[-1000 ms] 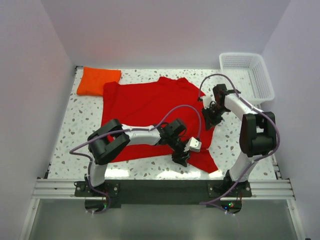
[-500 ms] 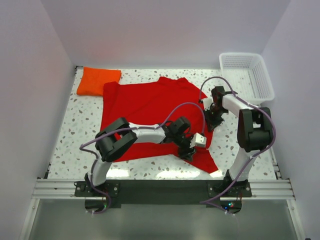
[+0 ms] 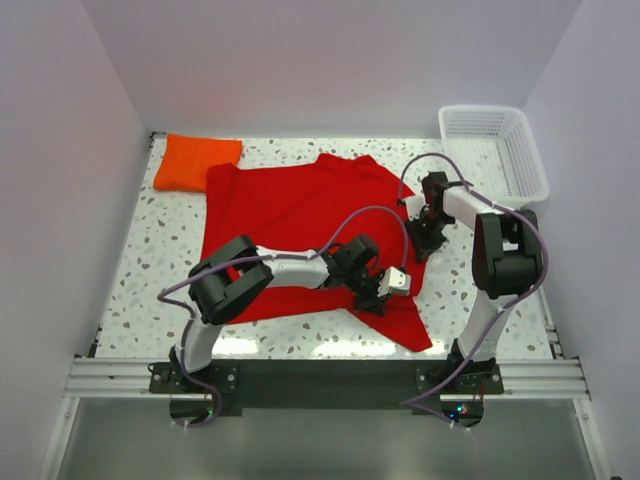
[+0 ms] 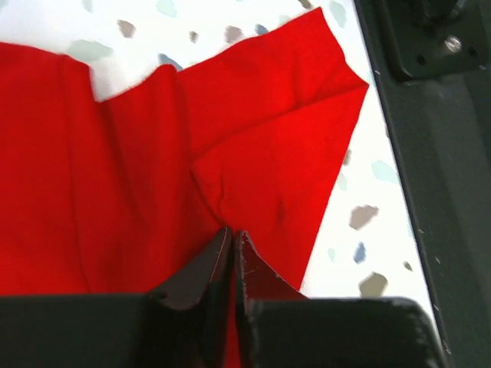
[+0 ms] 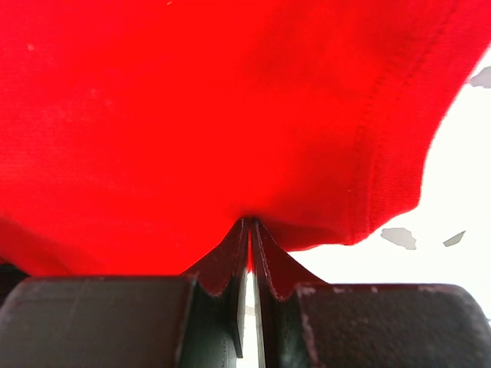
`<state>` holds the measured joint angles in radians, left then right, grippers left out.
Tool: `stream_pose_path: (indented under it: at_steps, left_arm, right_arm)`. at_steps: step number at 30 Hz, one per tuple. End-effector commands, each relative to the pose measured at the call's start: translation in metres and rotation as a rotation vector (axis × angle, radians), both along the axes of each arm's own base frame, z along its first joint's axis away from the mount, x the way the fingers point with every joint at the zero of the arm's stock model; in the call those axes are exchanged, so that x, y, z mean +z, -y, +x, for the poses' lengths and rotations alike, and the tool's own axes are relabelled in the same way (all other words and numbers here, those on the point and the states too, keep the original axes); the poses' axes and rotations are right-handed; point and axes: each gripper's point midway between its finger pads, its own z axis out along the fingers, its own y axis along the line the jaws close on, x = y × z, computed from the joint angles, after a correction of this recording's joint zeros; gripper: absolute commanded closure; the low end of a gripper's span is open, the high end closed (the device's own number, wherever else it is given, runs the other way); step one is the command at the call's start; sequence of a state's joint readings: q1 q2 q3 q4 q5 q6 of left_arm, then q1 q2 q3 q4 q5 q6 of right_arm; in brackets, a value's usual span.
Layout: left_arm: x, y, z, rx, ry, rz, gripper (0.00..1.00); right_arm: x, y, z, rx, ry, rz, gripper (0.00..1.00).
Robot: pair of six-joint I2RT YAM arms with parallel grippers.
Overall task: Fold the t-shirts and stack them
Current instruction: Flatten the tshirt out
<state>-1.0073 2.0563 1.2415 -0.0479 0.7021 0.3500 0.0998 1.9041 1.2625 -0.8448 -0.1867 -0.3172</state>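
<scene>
The orange t-shirt is seen folded into a small pad at the far left corner of the table. The red t-shirt is spread mostly flat across the middle, one far corner lying just beside that pad; no clean fold is visible in it. A raised pleat near its near right corner is pinched by the left gripper, jaws drawn together on the cloth. Its right edge is clamped between the tight jaws of the right gripper. One shirt is judged done; folding the red one and stacking both are left.
</scene>
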Motion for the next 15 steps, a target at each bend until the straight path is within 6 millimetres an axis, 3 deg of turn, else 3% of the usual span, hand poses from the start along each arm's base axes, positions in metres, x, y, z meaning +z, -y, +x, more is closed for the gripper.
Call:
stream_pose_path:
  at_steps: [1,3,6,10,15]
  left_arm:
    - [0.037,-0.002,-0.007,-0.061,0.051,-0.104,0.92]
    - [0.051,-0.006,-0.014,-0.081,0.064,-0.137,0.95]
    - [0.056,-0.014,-0.031,-0.152,0.088,-0.168,1.0]
    - [0.043,-0.034,-0.063,-0.295,0.092,-0.125,1.0]
    - [0.025,-0.061,-0.078,-0.402,0.154,-0.094,1.0]
  right_arm:
    - [0.0,0.008,0.022,-0.027,0.053,-0.026,0.91]
    - [-0.001,0.009,0.025,-0.032,0.053,-0.032,0.91]
    - [-0.003,0.011,0.028,-0.033,0.054,-0.038,0.91]
    - [-0.004,0.015,0.03,-0.031,0.047,-0.043,0.92]
    - [-0.002,0.017,0.031,-0.022,0.046,-0.043,0.92]
